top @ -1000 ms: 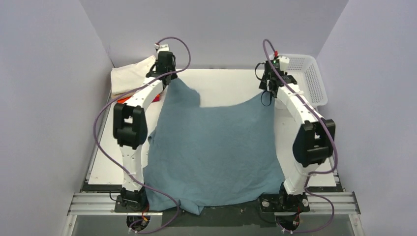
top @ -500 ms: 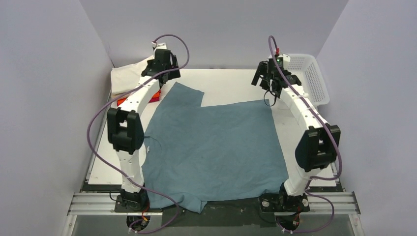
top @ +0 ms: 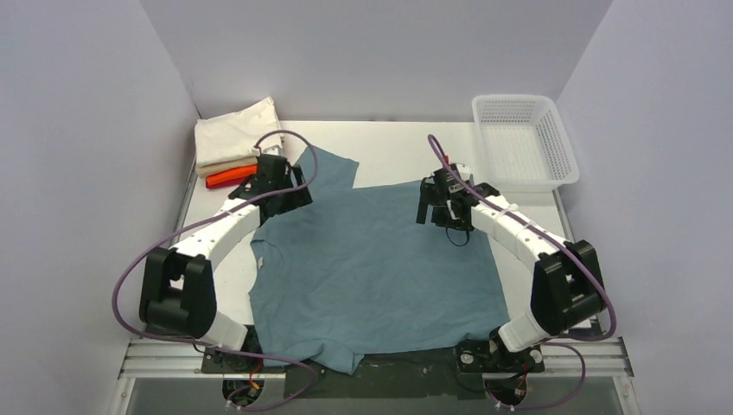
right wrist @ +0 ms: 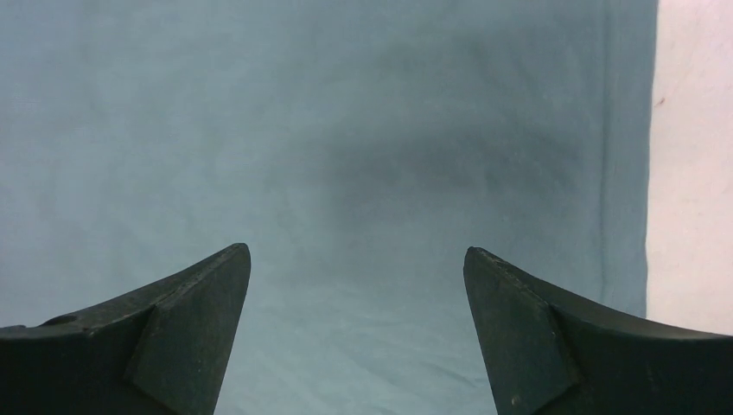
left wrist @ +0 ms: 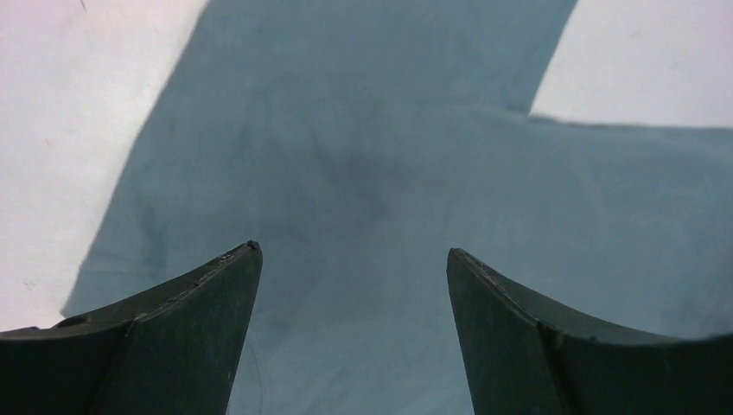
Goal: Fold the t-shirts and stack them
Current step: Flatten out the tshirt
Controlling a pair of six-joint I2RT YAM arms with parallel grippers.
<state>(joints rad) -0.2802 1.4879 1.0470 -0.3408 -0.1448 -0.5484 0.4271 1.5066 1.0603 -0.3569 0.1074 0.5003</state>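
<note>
The large teal-blue t-shirt (top: 372, 268) lies spread flat on the white table, one sleeve pointing to the far left, its near hem hanging over the table's front edge. A stack of folded shirts sits at the far left corner: cream (top: 232, 131) on top, tan, orange and red (top: 226, 177) edges below. My left gripper (top: 278, 192) is open and empty, low over the shirt's far left shoulder (left wrist: 354, 190). My right gripper (top: 441, 212) is open and empty over the shirt's far right part (right wrist: 363, 173), near its right edge.
A white plastic mesh basket (top: 523, 143) stands at the far right corner. Bare white table (top: 398, 156) shows beyond the shirt and along both sides. Grey walls enclose the table on three sides.
Both grippers let go of the teal shirt, which dropped flat onto the table. Both arms then drew back from the far edge and came down low over the shirt.
</note>
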